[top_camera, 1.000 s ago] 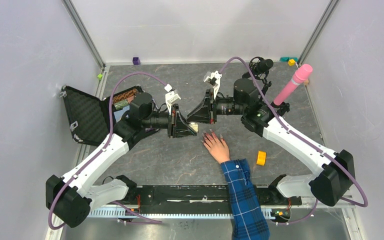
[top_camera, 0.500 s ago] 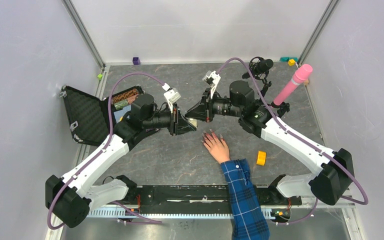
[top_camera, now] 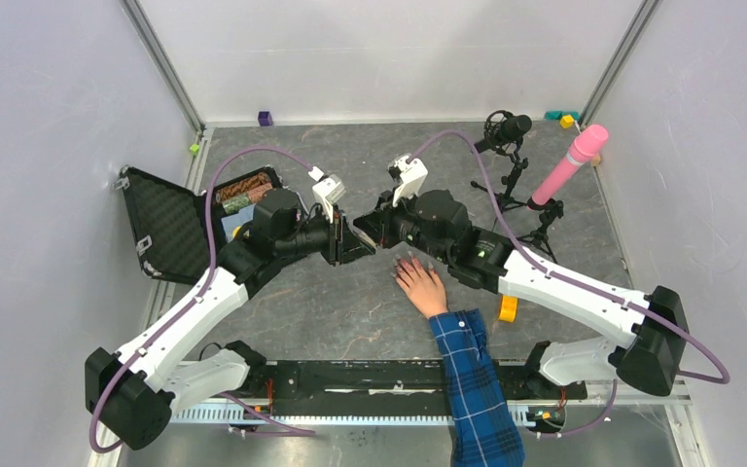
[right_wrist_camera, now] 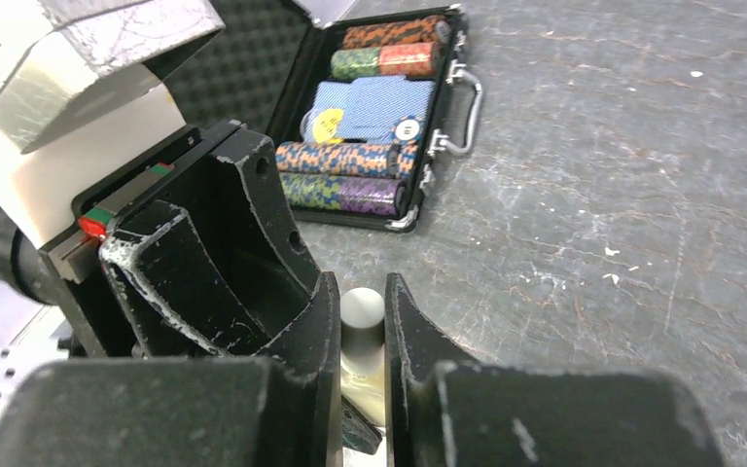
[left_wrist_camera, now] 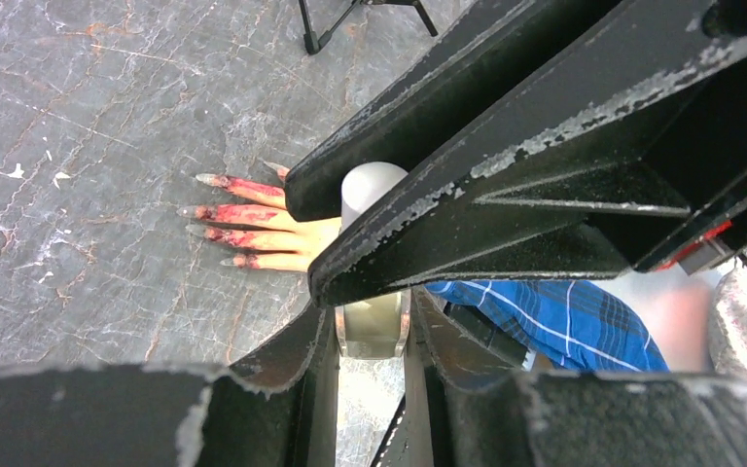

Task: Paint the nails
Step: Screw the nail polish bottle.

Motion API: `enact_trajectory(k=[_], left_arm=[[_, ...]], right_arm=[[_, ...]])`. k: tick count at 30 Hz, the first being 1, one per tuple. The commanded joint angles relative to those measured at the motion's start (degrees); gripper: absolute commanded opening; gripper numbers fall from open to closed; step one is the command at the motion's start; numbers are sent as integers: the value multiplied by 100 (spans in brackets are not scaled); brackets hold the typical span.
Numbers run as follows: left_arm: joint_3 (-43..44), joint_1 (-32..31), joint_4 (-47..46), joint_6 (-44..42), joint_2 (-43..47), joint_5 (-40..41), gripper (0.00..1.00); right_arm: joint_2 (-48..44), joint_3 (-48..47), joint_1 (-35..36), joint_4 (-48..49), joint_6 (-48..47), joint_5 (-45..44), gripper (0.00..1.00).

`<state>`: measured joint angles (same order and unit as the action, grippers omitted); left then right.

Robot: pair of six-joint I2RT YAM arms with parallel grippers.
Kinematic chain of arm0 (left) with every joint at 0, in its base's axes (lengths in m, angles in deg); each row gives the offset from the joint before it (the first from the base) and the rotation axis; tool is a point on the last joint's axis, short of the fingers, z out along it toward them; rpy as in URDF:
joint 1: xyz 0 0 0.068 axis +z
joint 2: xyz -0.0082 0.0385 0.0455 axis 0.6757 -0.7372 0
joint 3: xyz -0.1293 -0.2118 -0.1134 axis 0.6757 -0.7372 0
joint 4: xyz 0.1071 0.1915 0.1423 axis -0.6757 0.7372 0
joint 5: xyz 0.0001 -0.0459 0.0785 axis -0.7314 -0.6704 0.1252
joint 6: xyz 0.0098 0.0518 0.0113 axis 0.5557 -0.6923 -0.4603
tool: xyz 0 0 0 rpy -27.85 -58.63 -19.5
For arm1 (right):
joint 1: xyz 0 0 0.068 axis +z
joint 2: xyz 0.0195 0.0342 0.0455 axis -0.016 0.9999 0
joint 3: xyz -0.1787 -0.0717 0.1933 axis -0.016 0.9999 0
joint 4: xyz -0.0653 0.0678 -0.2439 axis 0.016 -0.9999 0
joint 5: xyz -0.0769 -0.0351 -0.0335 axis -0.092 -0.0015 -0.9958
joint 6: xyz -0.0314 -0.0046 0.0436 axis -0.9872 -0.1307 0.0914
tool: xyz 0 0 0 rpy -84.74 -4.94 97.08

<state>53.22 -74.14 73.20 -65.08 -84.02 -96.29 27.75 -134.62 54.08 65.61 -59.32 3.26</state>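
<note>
Open case (top_camera: 170, 229) of poker chips sits at the left edge of the table (top_camera: 331, 311). Mid-table, the left gripper (left_wrist_camera: 372, 316) is clamped narrow on the body of a small bottle (left_wrist_camera: 374, 339). The right gripper (right_wrist_camera: 360, 302) meets it head-on, pinching the bottle's cap (left_wrist_camera: 368, 190). Just right, toward the near edge, the hand (top_camera: 420, 282) lies flat. The nails (left_wrist_camera: 206, 180) are red-smeared and apparently apart from both grippers. A yellow roll (top_camera: 508, 307) lies further right.

nails (left_wrist_camera: 206, 180) | five in view: long, pointed, pale tips smeared dark red | red runs on down the fingers (left_wrist_camera: 253, 212) | flat, pointing away from the plaid sleeve (top_camera: 472, 360) | hand (top_camera: 421, 283) palm-down on the grey table (top_camera: 331, 302), mid-table
</note>
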Motion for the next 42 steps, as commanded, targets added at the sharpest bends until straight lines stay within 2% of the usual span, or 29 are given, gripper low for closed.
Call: enact_trajectory(k=[1, 4, 13, 24, 27, 35, 42], left_arm=[[134, 59, -700, 163, 183, 374, 2], [95, 64, -759, 214, 214, 400, 2], [33, 86, -826, 372, 246, 560, 2], [-37, 102, -946, 508, 264, 537, 2], [-28, 103, -943, 528, 226, 492, 2], [-2, 142, -885, 508, 192, 521, 2], [7, 171, -891, 502, 166, 495, 2]], right_arm=[[-93, 135, 486, -386, 424, -1418, 0], [-5, 55, 783, -279, 454, -1820, 0], [628, -477, 1327, -343, 365, -2295, 0], [602, -553, 1435, 72, 8, -2359, 0], [415, -540, 1434, 73, -209, -2477, 14], [-341, -275, 1434, 240, -705, -2726, 42], [-596, -322, 1281, -316, -993, -3078, 67]])
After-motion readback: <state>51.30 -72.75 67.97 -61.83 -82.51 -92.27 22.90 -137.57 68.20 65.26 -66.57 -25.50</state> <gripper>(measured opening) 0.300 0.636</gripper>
